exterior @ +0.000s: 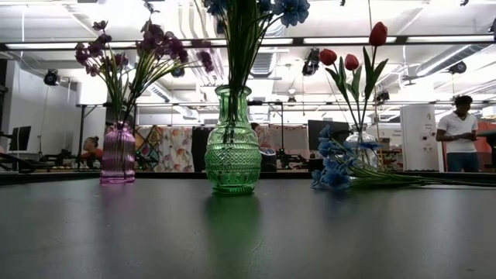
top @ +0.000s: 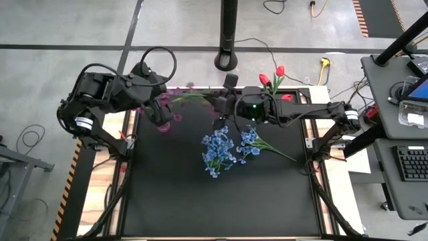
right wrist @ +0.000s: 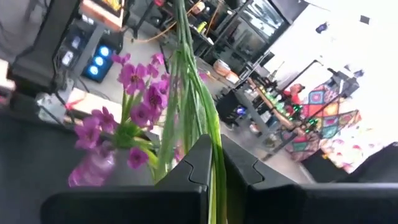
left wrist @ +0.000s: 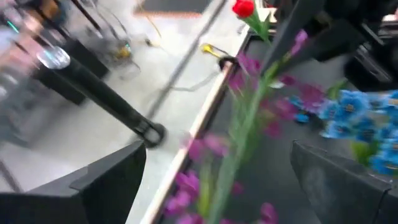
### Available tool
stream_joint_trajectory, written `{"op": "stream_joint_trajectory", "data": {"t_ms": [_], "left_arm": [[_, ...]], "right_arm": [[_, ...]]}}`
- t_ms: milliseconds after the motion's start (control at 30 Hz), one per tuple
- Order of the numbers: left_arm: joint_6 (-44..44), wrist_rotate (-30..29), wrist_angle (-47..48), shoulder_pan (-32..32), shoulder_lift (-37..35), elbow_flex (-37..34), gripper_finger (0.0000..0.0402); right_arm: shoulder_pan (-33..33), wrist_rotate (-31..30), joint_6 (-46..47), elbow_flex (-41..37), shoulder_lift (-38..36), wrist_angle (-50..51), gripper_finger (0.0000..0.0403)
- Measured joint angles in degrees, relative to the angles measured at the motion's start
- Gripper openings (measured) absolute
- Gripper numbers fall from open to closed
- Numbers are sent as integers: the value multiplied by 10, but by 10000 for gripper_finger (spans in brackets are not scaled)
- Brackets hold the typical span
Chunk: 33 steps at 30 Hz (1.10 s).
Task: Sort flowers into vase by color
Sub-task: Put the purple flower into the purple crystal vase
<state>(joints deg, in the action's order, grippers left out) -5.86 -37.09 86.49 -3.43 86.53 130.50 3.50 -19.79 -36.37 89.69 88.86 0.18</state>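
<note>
The green vase point(exterior: 232, 143) stands in the middle of the black table point(top: 221, 194) with blue flowers point(exterior: 288, 9) in it. The right gripper point(right wrist: 211, 163) is right above it, pinching green stems point(right wrist: 186, 68). Some purple flowers point(exterior: 147, 45) are in the pink vase point(exterior: 118, 153), off to one side of the green vase, and the left gripper point(left wrist: 217, 180) is spread wide over them. More blue flowers point(top: 221, 150) lie on the table near the green vase. The red flowers point(exterior: 353, 58) stand in a clear vase point(exterior: 360, 147) behind those.

You're looking at two matte-black arms, the left arm point(top: 110, 94) bulky and boxy at its joints, with a black cable looping in an arc above its wrist. The right arm point(top: 301, 112) runs slimmer, a small green light glowing on its wrist housing. Round white labels mark the base joints, and each wrist camera shows broad, dark, angular fingers point(left wrist: 106, 186).
</note>
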Motion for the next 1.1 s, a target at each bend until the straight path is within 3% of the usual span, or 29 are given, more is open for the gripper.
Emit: {"op": "stream_joint_trajectory", "data": {"t_ms": [167, 400, 533, 767, 933, 1100], "left_arm": [[-95, 63, 27, -4, -2, 0, 378], [-111, 87, 15, -16, 17, -9, 378], [-111, 86, 14, -16, 51, -10, 378], [-93, 18, 21, -15, 94, -10, 373], [-90, 17, 35, -12, 103, -10, 341], [-84, 11, 35, -10, 104, -10, 268]], "right_arm": [[-3, -1, -39, 0, -13, 18, 13], [-6, 2, -63, 0, -17, 26, 13], [-10, 3, -63, 0, -17, 31, 13], [-11, 2, -62, 0, -17, 36, 13], [-11, 2, -56, 0, -17, 43, 13], [-11, 3, -56, 0, -17, 43, 13]]}}
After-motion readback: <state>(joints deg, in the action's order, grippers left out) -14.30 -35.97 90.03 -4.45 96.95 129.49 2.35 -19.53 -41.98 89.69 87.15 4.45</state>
